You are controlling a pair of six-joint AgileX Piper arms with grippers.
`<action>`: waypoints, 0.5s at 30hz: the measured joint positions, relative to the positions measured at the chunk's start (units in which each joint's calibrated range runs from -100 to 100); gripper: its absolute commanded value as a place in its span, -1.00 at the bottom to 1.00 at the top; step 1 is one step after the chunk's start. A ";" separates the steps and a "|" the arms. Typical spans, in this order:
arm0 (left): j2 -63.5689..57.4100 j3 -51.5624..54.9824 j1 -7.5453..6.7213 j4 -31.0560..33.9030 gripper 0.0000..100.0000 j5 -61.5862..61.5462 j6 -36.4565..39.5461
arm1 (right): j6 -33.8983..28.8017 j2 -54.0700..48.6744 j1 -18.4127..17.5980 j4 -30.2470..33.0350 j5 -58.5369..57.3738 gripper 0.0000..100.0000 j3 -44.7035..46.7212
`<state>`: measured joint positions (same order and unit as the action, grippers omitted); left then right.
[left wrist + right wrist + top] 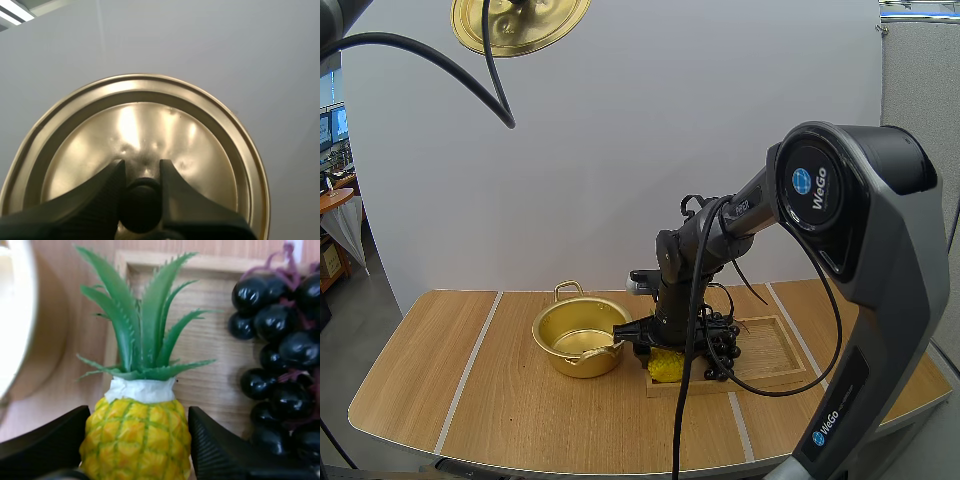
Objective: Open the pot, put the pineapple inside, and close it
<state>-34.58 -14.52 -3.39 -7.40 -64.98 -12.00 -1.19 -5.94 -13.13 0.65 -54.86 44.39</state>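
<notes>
The gold pot (546, 330) stands open on the table, left of the wooden tray (775, 352). Its gold lid (520, 22) hangs high above the table's left side. My left gripper (142, 167) is shut on the lid's black knob (142, 206), and the lid's top (150, 120) faces the camera. The yellow pineapple (136, 440) with green leaves lies in the tray's corner nearest the pot. My right gripper (139, 440) straddles the pineapple, a finger pressed against each side of it. From above, the pineapple (666, 365) sits just under that gripper (655, 345).
A bunch of dark grapes (285, 345) lies in the tray (210, 360) right beside the pineapple. The pot's rim (12, 315) is close on the pineapple's other side. Bare wooden table lies left of the pot and in front of it.
</notes>
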 measured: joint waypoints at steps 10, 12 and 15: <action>0.00 0.00 0.00 0.00 -1.00 0.00 0.00 | 2.21 -9.50 0.00 0.00 -0.34 -1.00 -1.22; 0.00 0.00 0.00 0.00 -1.00 0.00 0.00 | 3.51 -11.69 0.00 0.00 -1.57 -1.00 -3.15; 0.00 0.00 0.00 0.00 -1.00 0.00 0.00 | 4.77 -12.95 -0.16 0.00 -3.87 -1.00 -6.98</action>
<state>-34.58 -14.52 -3.39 -7.40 -64.98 -12.00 3.59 -18.89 -13.29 0.65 -58.73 37.41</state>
